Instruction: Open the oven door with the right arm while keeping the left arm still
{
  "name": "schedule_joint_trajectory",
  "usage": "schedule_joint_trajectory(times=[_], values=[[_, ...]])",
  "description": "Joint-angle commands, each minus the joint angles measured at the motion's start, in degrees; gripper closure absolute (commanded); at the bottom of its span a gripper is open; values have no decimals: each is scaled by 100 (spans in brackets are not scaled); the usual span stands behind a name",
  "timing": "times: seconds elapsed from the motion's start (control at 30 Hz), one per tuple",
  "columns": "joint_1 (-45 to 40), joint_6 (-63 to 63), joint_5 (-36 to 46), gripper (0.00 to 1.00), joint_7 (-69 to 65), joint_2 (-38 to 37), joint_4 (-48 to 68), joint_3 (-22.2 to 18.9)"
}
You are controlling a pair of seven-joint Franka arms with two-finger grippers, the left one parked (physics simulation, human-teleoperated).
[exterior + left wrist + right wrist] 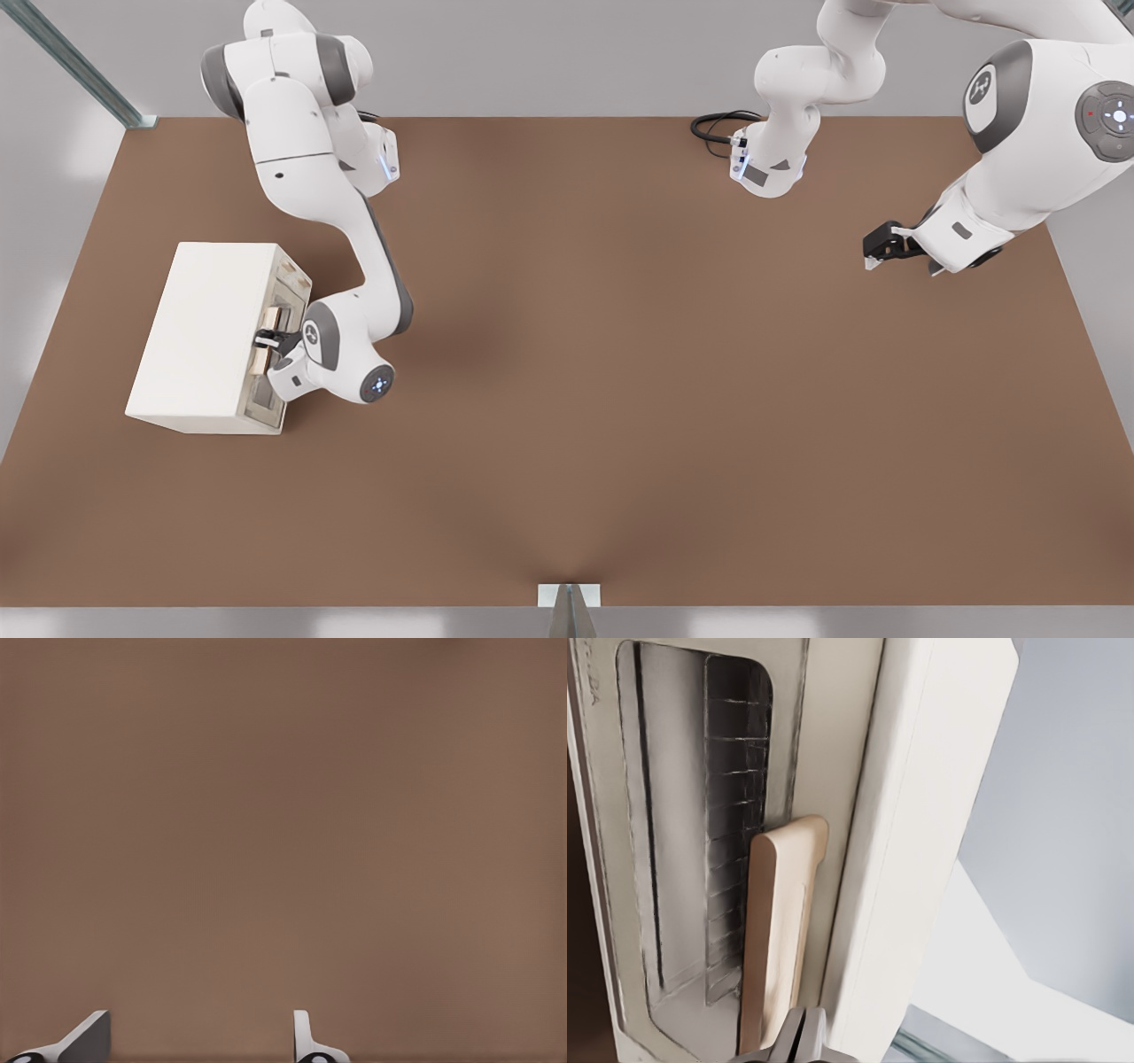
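The brown surface (620,399) carries the oven (199,337) near its edge at the front view's left, roughly midway between the near and far edges. The oven is a cream-white box with plain top and sides, and its front faces the middle of the surface. The oven door (282,341) forms that front face and sits against the oven body with no visible gap. In the right wrist view the oven door (700,859) shows a greyish window with rack bars behind the glass and a pale beige bar handle (775,930) (mounted along the window's edge nearest the oven's top). The right arm (354,266) descends from its base at the far edge of the surface and bends toward the oven front. Its tool (270,339) is at the handle (268,341), black fingers pointing into the door. In the right wrist view the fingertips (799,1038) lie pressed together with no gap, just beside the handle's middle.
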Motion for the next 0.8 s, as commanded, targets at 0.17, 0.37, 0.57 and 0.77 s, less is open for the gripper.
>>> schedule_joint_trajectory(times=[0.17,0.37,0.57,0.77], values=[[10,32,-63,79,439,33,4,9],[54,-3,717,79,150,77,996,150],[-1520,199,4700,0,-1828,-1953,1718,502],[-1520,375,4243,0,-1837,-2287,1859,501]])
